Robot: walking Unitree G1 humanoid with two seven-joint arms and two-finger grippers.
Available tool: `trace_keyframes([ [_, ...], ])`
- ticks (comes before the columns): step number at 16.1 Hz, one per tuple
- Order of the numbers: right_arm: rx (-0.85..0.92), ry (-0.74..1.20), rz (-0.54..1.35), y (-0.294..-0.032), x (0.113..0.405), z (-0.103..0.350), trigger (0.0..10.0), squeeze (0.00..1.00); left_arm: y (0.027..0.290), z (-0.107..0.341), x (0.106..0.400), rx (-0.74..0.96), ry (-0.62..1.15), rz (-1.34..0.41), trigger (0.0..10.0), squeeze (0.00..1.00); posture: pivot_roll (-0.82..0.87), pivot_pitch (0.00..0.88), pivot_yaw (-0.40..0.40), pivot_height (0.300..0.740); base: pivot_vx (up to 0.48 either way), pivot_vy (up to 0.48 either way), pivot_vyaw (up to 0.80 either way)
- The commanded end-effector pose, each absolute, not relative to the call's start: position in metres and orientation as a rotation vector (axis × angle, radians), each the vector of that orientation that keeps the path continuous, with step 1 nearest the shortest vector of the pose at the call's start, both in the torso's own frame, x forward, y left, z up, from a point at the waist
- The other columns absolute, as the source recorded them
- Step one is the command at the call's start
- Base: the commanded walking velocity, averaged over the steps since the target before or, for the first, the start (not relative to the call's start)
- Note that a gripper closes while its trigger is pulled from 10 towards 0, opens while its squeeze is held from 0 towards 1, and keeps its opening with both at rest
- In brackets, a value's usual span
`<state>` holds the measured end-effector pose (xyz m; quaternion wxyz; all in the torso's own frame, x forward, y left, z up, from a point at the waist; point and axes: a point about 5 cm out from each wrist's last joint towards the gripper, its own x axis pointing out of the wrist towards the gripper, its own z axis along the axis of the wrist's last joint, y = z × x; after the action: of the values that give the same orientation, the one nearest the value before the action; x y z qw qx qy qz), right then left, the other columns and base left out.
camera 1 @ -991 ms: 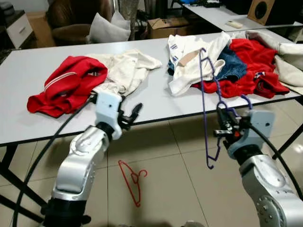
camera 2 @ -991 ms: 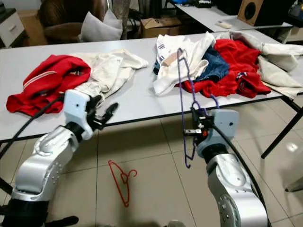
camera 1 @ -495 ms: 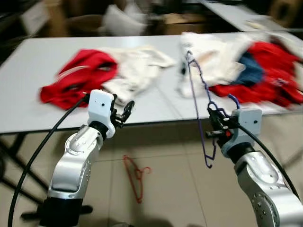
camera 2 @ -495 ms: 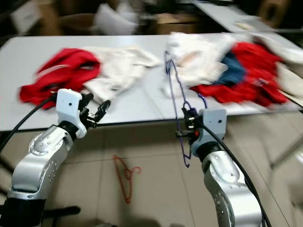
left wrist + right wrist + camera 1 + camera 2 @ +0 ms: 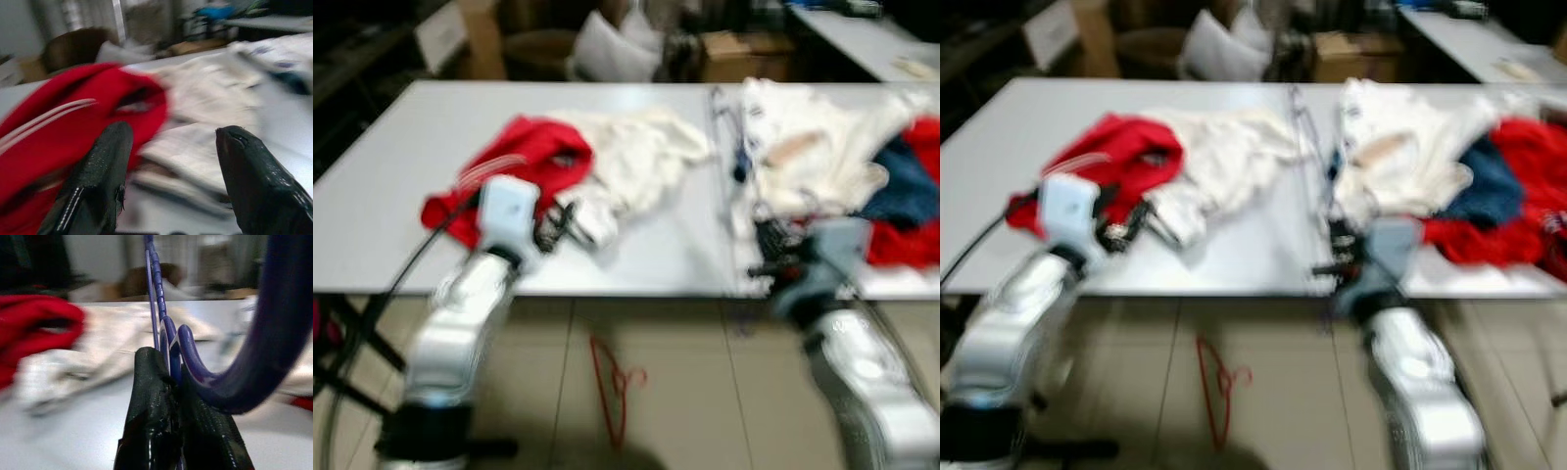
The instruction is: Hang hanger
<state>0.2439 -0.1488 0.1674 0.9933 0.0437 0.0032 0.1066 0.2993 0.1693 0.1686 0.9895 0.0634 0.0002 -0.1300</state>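
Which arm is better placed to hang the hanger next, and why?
Probably the right. The right gripper is already shut on the purple hanger, held upright at the table edge. The left gripper is open, pointing at the white garment.

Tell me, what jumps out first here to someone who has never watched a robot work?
Probably the right gripper, pinched shut on a purple hanger held upright at the near edge of the white table. Next, the clothes heaped on that table: a white garment before the open left gripper, and a red hanger on the floor below.
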Motion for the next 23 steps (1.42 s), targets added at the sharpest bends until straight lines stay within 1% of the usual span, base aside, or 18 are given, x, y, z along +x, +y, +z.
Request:
trace_keyframes([
  [1, 0.081, 0.005, 0.164, -0.159, 0.244, 0.166, 10.0, 0.00, 0.161, 0.171, 0.300, 0.126, -0.013, -0.286, 10.0, 0.00, -0.21, 0.000, 0.036, 0.710, 0.304, 0.000, 0.00],
  [6, 0.073, -0.010, 0.144, -0.163, 0.244, 0.167, 10.0, 0.00, 0.152, 0.169, 0.300, 0.102, -0.008, -0.312, 10.0, 0.00, -0.21, 0.000, 0.040, 0.710, 0.299, 0.000, 0.00],
  [8, 0.062, -0.008, 0.139, -0.164, 0.244, 0.166, 10.0, 0.00, 0.150, 0.167, 0.300, 0.084, 0.000, -0.325, 10.0, 0.00, -0.21, 0.000, 0.042, 0.710, 0.000, 0.000, 0.00],
  [9, 0.086, 0.017, 0.125, -0.167, 0.243, 0.162, 10.0, 0.00, 0.147, 0.166, 0.299, 0.088, 0.004, -0.346, 10.0, 0.00, -0.21, 0.000, 0.044, 0.710, 0.000, 0.000, 0.00],
  [15, 0.100, 0.013, 0.110, -0.169, 0.243, 0.161, 10.0, 0.00, 0.149, 0.166, 0.301, 0.095, 0.001, -0.336, 10.0, 0.00, -0.22, 0.000, 0.048, 0.710, 0.000, 0.458, -0.76],
  [16, 0.101, 0.013, 0.108, -0.169, 0.243, 0.162, 10.0, 0.00, 0.151, 0.165, 0.302, 0.121, 0.012, -0.314, 10.0, 0.00, -0.22, 0.000, 0.048, 0.710, 0.000, 0.255, -0.43],
  [17, 0.101, 0.012, 0.108, -0.169, 0.243, 0.162, 10.0, 0.00, 0.150, 0.165, 0.302, 0.180, 0.014, -0.319, 10.0, 0.00, -0.22, 0.000, 0.048, 0.710, 0.000, -0.311, 0.00],
  [18, 0.100, 0.010, 0.109, -0.169, 0.243, 0.162, 10.0, 0.00, 0.150, 0.164, 0.303, 0.162, 0.022, -0.312, 10.0, 0.00, -0.21, 0.000, 0.048, 0.710, 0.000, -0.480, 0.00],
  [19, 0.096, 0.008, 0.109, -0.169, 0.243, 0.162, 10.0, 0.00, 0.153, 0.163, 0.304, 0.094, 0.027, -0.272, 10.0, 0.00, -0.21, 0.000, 0.048, 0.710, 0.000, 0.000, 0.00],
  [20, 0.095, 0.006, 0.107, -0.169, 0.243, 0.163, 10.0, 0.00, 0.156, 0.165, 0.305, 0.067, 0.016, -0.262, 10.0, 1.00, -0.21, 0.000, 0.048, 0.710, 0.000, 0.000, 0.00],
  [21, 0.094, 0.001, 0.105, -0.170, 0.244, 0.163, 10.0, 0.00, 0.160, 0.169, 0.306, 0.079, -0.012, -0.268, 10.0, 1.00, -0.21, 0.000, 0.047, 0.710, 0.000, 0.000, 0.00],
  [22, 0.094, 0.000, 0.104, -0.171, 0.244, 0.164, 10.0, 0.00, 0.163, 0.167, 0.308, 0.122, 0.008, -0.246, 10.0, 1.00, -0.21, 0.000, 0.047, 0.710, 0.000, 0.000, 0.00],
  [23, 0.094, -0.004, 0.105, -0.171, 0.244, 0.164, 10.0, 0.00, 0.169, 0.163, 0.310, 0.207, 0.036, -0.204, 10.0, 1.00, -0.21, 0.000, 0.048, 0.710, 0.000, 0.000, 0.00],
])
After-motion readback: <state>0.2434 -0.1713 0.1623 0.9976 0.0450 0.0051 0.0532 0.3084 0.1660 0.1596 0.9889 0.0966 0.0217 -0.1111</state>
